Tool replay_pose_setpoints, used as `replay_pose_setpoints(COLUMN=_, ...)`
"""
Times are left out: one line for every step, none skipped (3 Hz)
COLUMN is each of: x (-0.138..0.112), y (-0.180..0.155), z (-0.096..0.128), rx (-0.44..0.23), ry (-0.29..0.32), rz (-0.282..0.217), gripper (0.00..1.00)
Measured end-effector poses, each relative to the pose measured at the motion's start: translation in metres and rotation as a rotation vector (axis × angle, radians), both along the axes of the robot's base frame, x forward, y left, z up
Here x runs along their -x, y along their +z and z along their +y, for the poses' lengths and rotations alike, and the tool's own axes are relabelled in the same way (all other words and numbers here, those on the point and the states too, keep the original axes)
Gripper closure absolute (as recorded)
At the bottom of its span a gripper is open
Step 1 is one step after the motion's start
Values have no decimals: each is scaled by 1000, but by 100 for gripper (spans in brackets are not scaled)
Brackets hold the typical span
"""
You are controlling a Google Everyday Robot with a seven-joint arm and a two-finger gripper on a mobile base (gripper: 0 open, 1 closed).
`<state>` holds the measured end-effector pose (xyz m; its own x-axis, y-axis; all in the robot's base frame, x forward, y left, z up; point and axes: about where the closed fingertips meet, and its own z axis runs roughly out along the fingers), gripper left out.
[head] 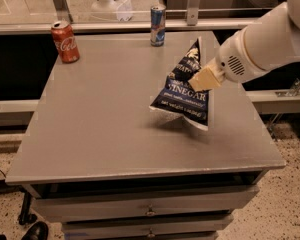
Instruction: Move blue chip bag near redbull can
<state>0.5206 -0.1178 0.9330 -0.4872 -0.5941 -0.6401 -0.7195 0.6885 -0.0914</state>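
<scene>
The blue chip bag (186, 91) hangs upright just above the grey table (110, 129), right of the middle, its dark top pointing up and "VINEGAR" showing. My gripper (201, 80) comes in from the right and is shut on the bag's right side, holding it lifted. The redbull can (158, 25), slim and blue-and-silver, stands at the table's far edge, up and to the left of the bag, apart from it.
A red Coca-Cola can (65, 42) stands at the far left corner. Drawers (150, 211) sit under the tabletop. A rail and window frame run behind the far edge. My white arm (262, 44) reaches over the right edge.
</scene>
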Motion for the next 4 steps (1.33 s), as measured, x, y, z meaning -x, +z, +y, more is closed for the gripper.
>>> replay_pose_setpoints(x=-13, y=0, z=11, rx=-40, ry=-17, rz=-10, gripper=100)
replay_pose_setpoints(x=-27, y=-1, z=20, rx=-105, ry=-47, rz=-22, gripper=100)
replay_pose_setpoints(x=-40, y=0, z=30, rx=-189, ry=-79, rz=-33, gripper=100)
replay_pose_setpoints(x=-58, y=5, z=53, rx=-292, ry=-86, rz=-40, gripper=100)
